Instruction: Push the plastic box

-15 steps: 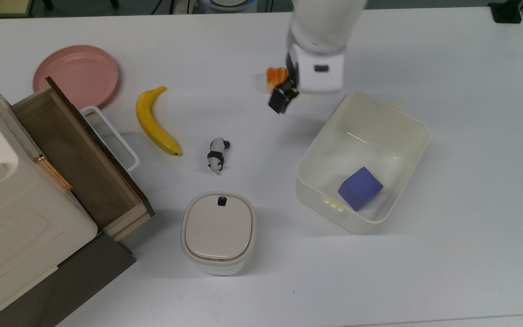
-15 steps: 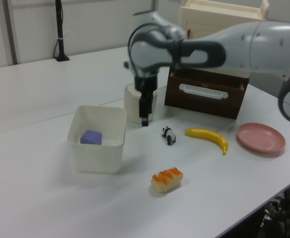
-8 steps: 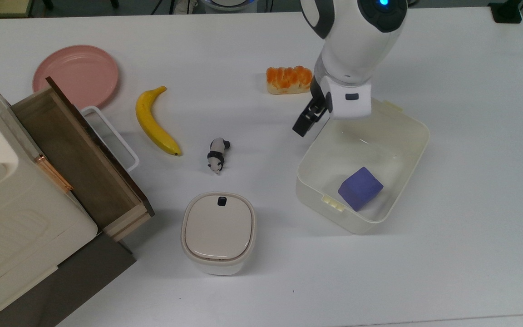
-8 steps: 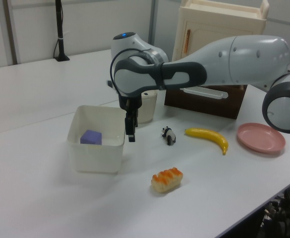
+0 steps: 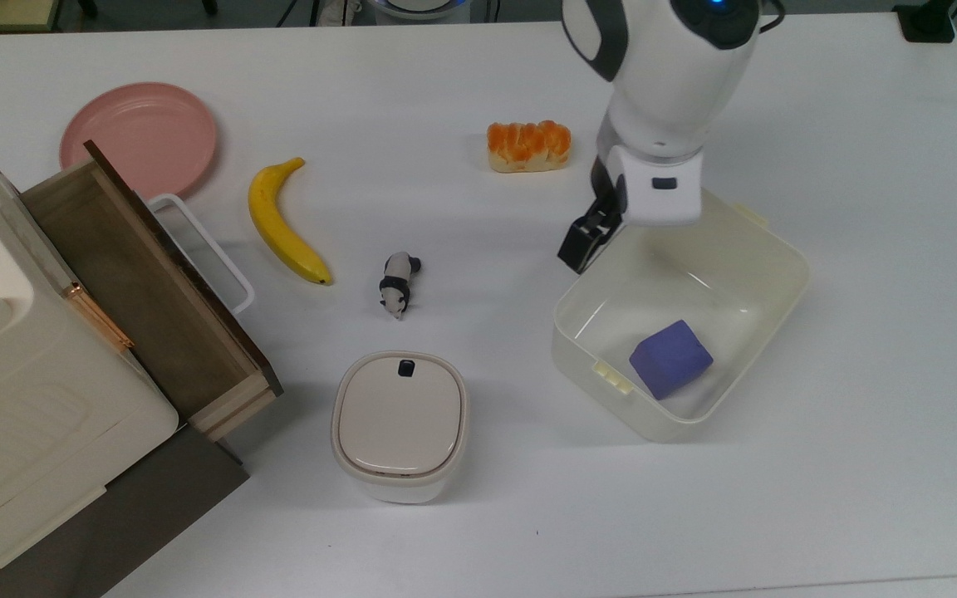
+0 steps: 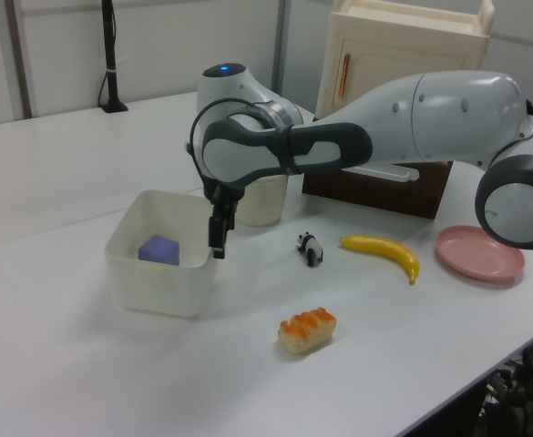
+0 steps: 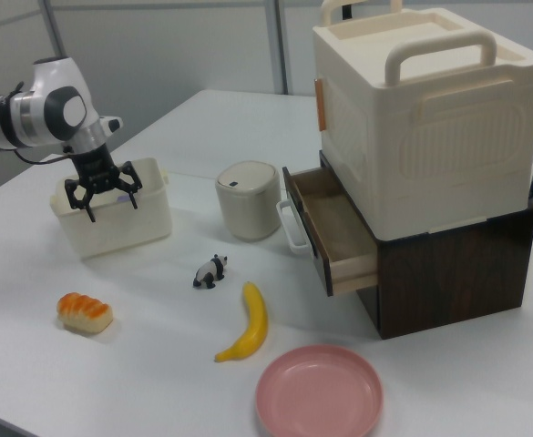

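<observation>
Jaws spread open, empty, seemingly pressed against the plastic box (image 5: pixel 777 274) near wall.

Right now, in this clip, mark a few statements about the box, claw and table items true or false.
1. The plastic box holds a purple cube. True.
2. The claw is open, spread over the box wall. True.
3. The banana lies inside the pink plate. False: it lies on the table beside the plate.
4. The cabinet's drawer is shut. False: it is pulled out.
5. The panda figure is in the box. False: it is on the table.
</observation>
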